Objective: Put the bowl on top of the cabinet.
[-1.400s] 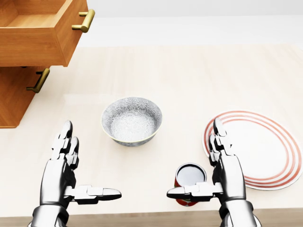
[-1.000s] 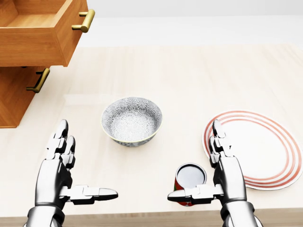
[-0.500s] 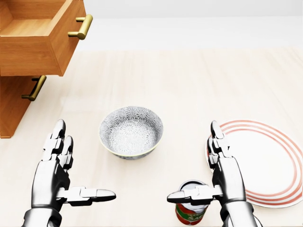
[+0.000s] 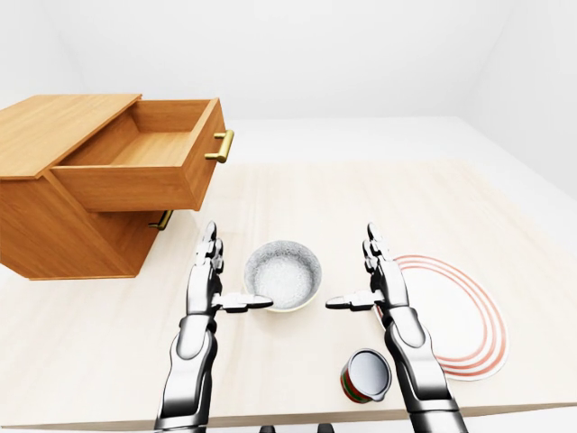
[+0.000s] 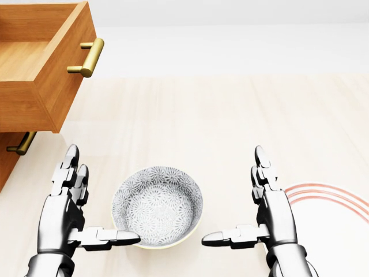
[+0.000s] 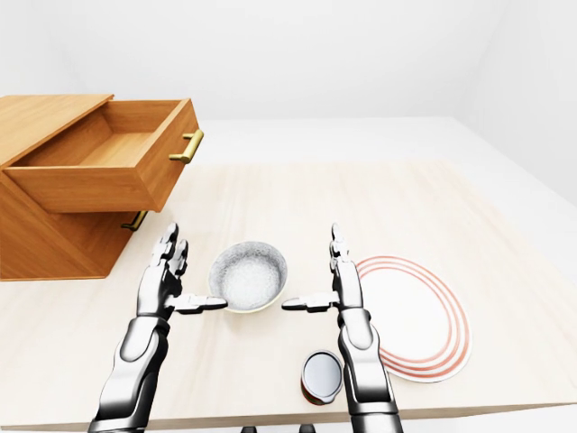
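So far nothing is done: the bowl [image 5: 157, 205] sits on the table [image 4: 361, 207], unlifted, between our left hand [image 5: 63, 213] and right hand [image 5: 274, 216], both spread open, thumbs pointing at it, the left thumb at its rim. In the left-eye view the cabinet [image 4: 54, 131] stands up-left of the bowl, its open drawer [image 4: 122, 185] jutting out; we judge the lift must pass that edge. Plate [image 4: 451, 316] and can [image 4: 367, 375] lie right of the bowl.

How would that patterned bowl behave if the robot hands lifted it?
The bowl looks like glazed ceramic, so probably stiff and breakable if dropped. It appears empty, so likely fairly light. Its smooth curved wall may slip between the open left robot hand and right robot hand unless both press evenly.
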Motion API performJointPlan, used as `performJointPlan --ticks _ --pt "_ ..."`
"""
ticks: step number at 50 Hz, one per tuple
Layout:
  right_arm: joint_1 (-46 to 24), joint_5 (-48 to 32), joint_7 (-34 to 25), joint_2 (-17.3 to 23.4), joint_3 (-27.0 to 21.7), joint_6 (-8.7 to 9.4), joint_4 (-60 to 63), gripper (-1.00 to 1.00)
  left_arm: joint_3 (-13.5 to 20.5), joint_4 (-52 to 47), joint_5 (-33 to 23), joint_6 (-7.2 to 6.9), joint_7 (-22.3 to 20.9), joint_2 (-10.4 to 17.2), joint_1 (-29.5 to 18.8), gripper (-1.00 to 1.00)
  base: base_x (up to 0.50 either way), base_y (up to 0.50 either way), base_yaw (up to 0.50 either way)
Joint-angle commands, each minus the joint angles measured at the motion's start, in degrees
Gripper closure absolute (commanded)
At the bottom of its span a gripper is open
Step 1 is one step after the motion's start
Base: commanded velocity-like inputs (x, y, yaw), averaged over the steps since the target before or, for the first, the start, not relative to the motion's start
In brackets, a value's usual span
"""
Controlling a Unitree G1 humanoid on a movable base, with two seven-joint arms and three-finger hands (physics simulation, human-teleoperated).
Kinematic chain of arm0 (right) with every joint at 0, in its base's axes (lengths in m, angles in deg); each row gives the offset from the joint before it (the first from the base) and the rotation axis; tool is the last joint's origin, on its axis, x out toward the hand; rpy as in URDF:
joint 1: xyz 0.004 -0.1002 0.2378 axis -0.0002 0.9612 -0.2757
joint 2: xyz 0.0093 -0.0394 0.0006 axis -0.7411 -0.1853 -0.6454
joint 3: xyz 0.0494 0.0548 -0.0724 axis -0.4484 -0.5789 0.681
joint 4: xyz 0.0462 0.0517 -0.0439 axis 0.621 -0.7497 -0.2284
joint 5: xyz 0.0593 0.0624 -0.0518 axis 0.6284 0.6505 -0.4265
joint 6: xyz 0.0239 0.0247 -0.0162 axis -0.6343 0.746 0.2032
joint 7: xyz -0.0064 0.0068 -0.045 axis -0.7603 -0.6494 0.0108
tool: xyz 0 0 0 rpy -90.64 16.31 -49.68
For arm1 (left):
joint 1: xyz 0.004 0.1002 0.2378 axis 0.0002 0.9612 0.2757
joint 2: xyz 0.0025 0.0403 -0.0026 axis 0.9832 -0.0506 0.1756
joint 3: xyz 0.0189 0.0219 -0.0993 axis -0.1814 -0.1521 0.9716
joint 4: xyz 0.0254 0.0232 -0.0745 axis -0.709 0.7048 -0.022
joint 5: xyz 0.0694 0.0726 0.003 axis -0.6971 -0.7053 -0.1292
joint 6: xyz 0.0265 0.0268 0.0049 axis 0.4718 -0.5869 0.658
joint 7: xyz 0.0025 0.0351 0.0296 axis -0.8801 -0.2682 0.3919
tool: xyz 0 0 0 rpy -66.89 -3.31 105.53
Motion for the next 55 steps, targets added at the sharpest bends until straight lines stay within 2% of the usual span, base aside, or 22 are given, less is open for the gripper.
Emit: performJointPlan --ticks 1,2,4,8,11,14,18,21,23,37,41,47,48,51,54,55 --pt "0.1 -0.6 1.1 -0.1 -0.2 -0.22 -0.6 -1.0 0.2 0.2 0.2 0.35 -0.2 0.1 0.4 -1.0 0.46 0.0 0.0" --pt "0.0 -0.4 1.3 -0.1 -0.3 0.51 -0.6 -1.0 0.2 0.1 0.2 0.37 -0.2 0.1 0.5 -1.0 0.38 0.0 0.0" --pt "0.0 -0.4 1.6 -0.1 -0.3 0.08 -0.5 -1.0 0.1 0.2 0.0 1.05 -0.5 0.1 0.8 -1.0 0.0 0.0 0.0" --pt "0.0 -0.4 1.9 -0.1 -0.4 0.03 -0.6 -1.0 0.1 -0.7 -0.3 0.84 -0.6 0.2 1.1 -1.0 0.0 0.0 0.0" --pt "-0.1 -0.4 2.0 0.0 -0.4 0.08 -0.6 -1.0 0.1 -0.6 -0.5 1.31 -0.7 0.2 1.0 -1.0 0.0 0.0 0.0" --pt "0.1 -0.3 1.9 0.0 -0.3 0.01 -0.3 -1.0 -0.4 -0.1 -2.8 5.22 -0.2 0.2 1.7 -1.0 0.0 0.0 0.0" --pt "0.0 -0.4 2.0 0.0 -0.3 -0.16 -0.6 -1.0 -0.6 -0.9 -4.9 5.22 1.1 0.0 2.0 -1.0 0.0 0.0 0.0" --pt "0.0 -0.5 2.0 0.0 -0.2 -0.19 -0.6 -1.0 -3.2 -1.7 -11.2 5.22 1.8 0.3 4.2 -1.0 0.0 0.0 0.0" --pt "-0.2 -0.5 1.9 0.0 -0.3 -0.52 -1.2 -1.0 -3.9 -2.7 -12.2 5.22 2.1 -0.3 4.9 -1.0 0.0 0.0 0.0" --pt "-0.5 -0.7 1.9 -0.1 0.0 -0.89 -2.1 -1.0 -6.8 3.1 -24.1 5.22 9.7 0.0 6.7 -1.0 0.0 0.0 0.0" --pt "-0.5 -0.7 1.9 -0.1 -0.1 -0.89 -2.0 -1.0 -8.1 3.0 -24.5 5.22 8.4 0.1 7.9 -1.0 0.0 0.0 0.0" --pt "-0.8 -0.8 2.1 0.0 -0.1 -1.36 -3.1 -1.0 -9.0 8.2 -37.4 5.22 16.3 1.0 8.3 -1.0 0.0 0.0 0.0" --pt "-0.9 -0.8 2.1 0.0 -0.1 -1.42 -3.3 -1.0 -9.7 8.7 -36.4 5.22 15.0 1.2 8.5 -1.0 0.0 0.0 0.0" --pt "-0.8 -0.9 2.0 -0.1 0.0 -1.26 -2.9 -1.0 -9.6 10.6 -37.8 5.22 15.8 1.3 7.8 -1.0 0.0 0.0 0.0" --pt "-0.7 -0.9 2.0 -0.1 0.0 -1.21 -2.8 -1.0 -8.8 13.2 -46.6 5.22 22.7 1.2 6.2 -1.0 0.0 0.0 0.0" --pt "-0.7 -0.9 2.0 -0.1 0.0 -1.13 -2.6 -1.0 -8.9 13.6 -48.0 5.22 24.1 1.3 6.2 -1.0 0.0 0.0 0.0"
